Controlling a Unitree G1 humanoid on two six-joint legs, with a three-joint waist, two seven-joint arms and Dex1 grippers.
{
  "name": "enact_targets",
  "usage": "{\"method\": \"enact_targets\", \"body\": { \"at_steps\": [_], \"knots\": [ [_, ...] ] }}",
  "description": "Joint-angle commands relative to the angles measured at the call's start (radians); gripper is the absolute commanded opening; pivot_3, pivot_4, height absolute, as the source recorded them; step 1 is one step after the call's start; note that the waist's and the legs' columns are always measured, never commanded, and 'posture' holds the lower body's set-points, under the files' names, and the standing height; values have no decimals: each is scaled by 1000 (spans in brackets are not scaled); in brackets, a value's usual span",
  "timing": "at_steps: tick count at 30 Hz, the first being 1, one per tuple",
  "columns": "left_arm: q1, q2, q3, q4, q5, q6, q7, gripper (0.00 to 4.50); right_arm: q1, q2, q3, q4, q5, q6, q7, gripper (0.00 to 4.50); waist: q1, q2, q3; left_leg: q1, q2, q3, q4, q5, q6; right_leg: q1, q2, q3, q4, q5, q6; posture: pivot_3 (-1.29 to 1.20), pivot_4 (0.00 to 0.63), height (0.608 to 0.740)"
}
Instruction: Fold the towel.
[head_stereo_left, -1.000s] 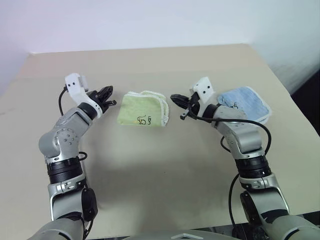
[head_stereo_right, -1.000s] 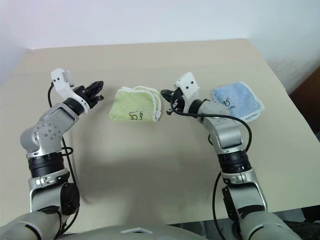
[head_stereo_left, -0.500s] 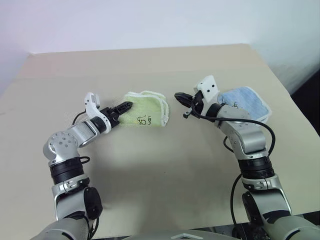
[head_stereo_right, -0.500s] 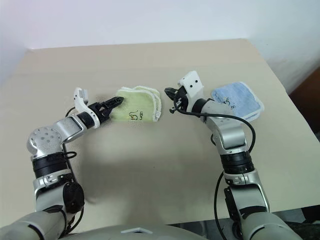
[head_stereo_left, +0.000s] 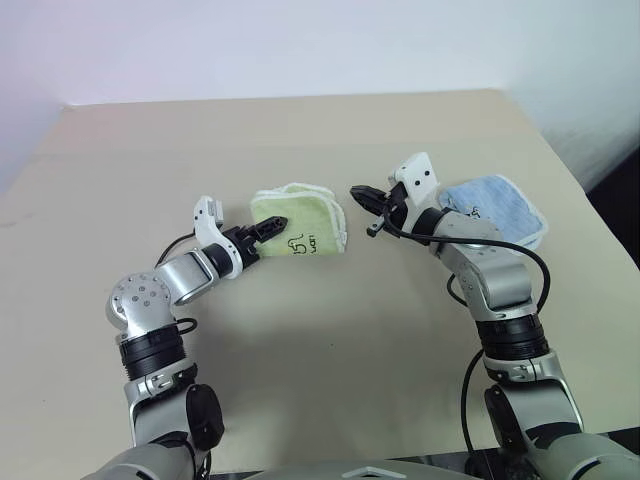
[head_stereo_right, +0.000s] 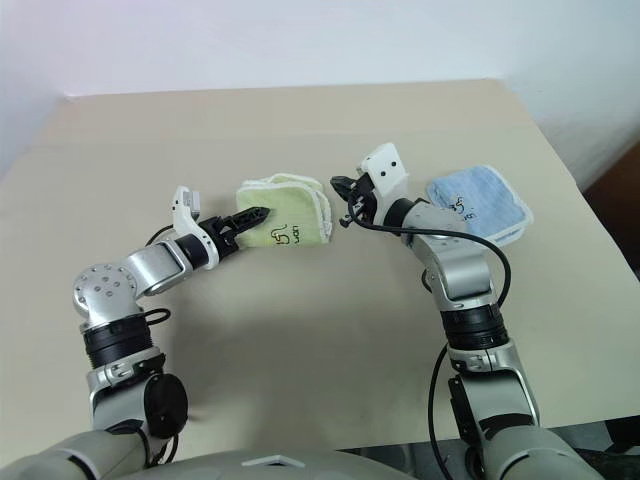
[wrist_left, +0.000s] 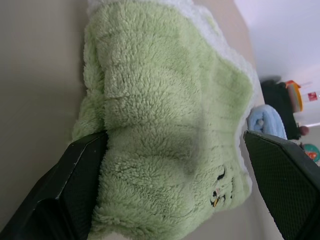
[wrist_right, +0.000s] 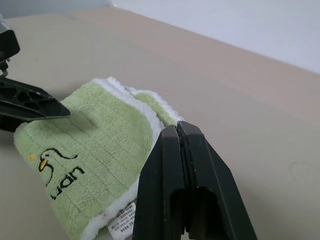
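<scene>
Left gripper (head_stereo_left: 268, 226): the two black fingers stand wide apart, as the left wrist view shows, with one finger (wrist_left: 75, 185) touching the folded side of the towel (head_stereo_left: 298, 220) and the other finger (wrist_left: 287, 175) clear of the pile on the far side; nothing is clamped. In the left eye view the gripper's tips lie over the towel's 9 o'clock edge, the arm reaching in from 8 o'clock.

Right gripper (head_stereo_left: 359, 193): the fingers are pressed together and carry nothing. The tip sits off the towel's 3 o'clock side, near its white-stitched edge but apart from it. The right wrist view looks along the closed fingers (wrist_right: 182, 170) toward the towel, with the left gripper's black tip resting across its far end.

Towel: a light yellow-green terry piece lying folded into a compact stack near the middle of the desk (head_stereo_left: 330, 370), between the two grippers. White edging runs round its 12 o'clock and 3 o'clock sides, where the layers fan slightly. A small dark printed mark (head_stereo_left: 303, 243) faces up near its 6 o'clock edge.

Blue towel (head_stereo_left: 495, 208): folded, lying flat at 3 o'clock of the right gripper, behind the right forearm.
</scene>
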Motion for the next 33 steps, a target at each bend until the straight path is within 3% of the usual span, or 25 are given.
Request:
{"method": "enact_targets", "body": {
  "at_steps": [1,11,13,18,23,26,33],
  "knots": [
    [17,-15,4,14,-7,12,33,3903,-7,1,-12,-60,19,-8,-4,0,-1,0,0,0,0,0,0,0,0,0,0,0,0,0,0,0,150,728],
    [6,-20,10,30,-12,-40,47,516,-12,1,-15,-54,15,-15,-7,0,-3,0,0,0,0,0,0,0,0,0,0,0,0,0,0,0,150,728],
    [2,-23,8,33,-11,-58,46,12,-13,0,-18,-56,16,-15,-9,0,-3,0,0,0,0,0,0,1,0,0,0,0,0,0,0,0,150,728],
    [-2,-33,-9,28,-6,-90,50,12,-12,-1,-20,-56,17,-16,-12,0,-3,0,0,0,0,0,0,0,0,0,0,0,0,0,0,0,150,728],
    [-27,-40,22,-4,43,-270,92,12,-8,-2,-22,-63,19,-14,-16,0,-2,0,0,0,0,0,0,0,0,0,0,0,0,0,0,0,150,728],
    [-44,2,76,8,156,-464,194,12,-3,-6,-26,-69,22,-12,-16,0,-6,0,0,0,0,0,0,0,-1,-1,0,0,0,0,0,0,150,728],
    [-30,99,296,63,194,-780,339,12,0,-12,-25,-72,27,-7,-6,0,-4,0,0,0,1,0,-2,0,-2,-2,1,0,0,0,0,0,150,728]
  ]
}}
